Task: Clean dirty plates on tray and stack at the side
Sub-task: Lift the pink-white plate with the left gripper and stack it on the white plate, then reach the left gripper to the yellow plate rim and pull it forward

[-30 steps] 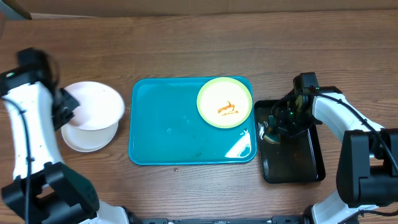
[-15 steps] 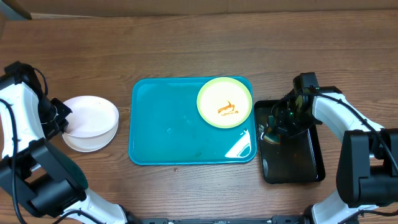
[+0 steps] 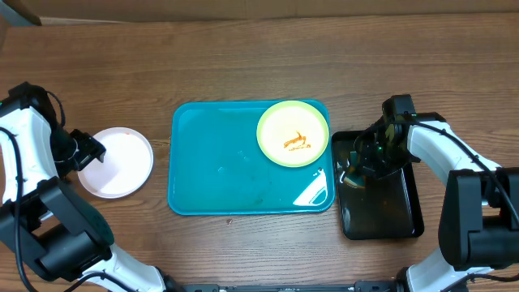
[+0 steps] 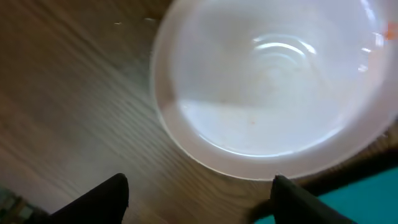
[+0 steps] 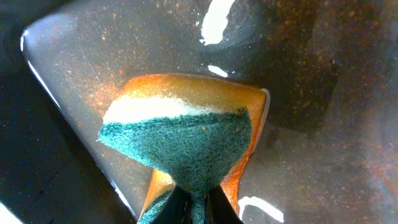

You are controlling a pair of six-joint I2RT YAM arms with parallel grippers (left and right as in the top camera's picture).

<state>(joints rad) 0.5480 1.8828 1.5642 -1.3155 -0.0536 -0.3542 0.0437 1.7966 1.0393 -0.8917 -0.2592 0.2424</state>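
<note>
Two white plates [image 3: 116, 162] lie stacked on the table, left of the teal tray [image 3: 219, 174]. My left gripper [image 3: 87, 151] stands open at the stack's left edge and holds nothing. In the left wrist view the top white plate [image 4: 273, 87] lies just beyond the left gripper [image 4: 199, 202], apart from both fingertips [image 4: 106, 199]. A cream plate with a green rim [image 3: 293, 134] and an orange smear sits in the tray's far right corner. My right gripper [image 5: 198, 208] is shut on a green and orange sponge [image 5: 180, 143] over the black tray [image 5: 323, 93].
The smaller black tray [image 3: 381, 215] lies right of the teal tray, wet and glossy inside, with the right arm [image 3: 438, 150] reaching over it. A corner of the teal tray [image 4: 354, 208] shows beside my left gripper's right finger.
The white plate held by my left gripper came down flat onto the lower white plate. The left gripper then opened and let it go. The right arm has not moved.
</note>
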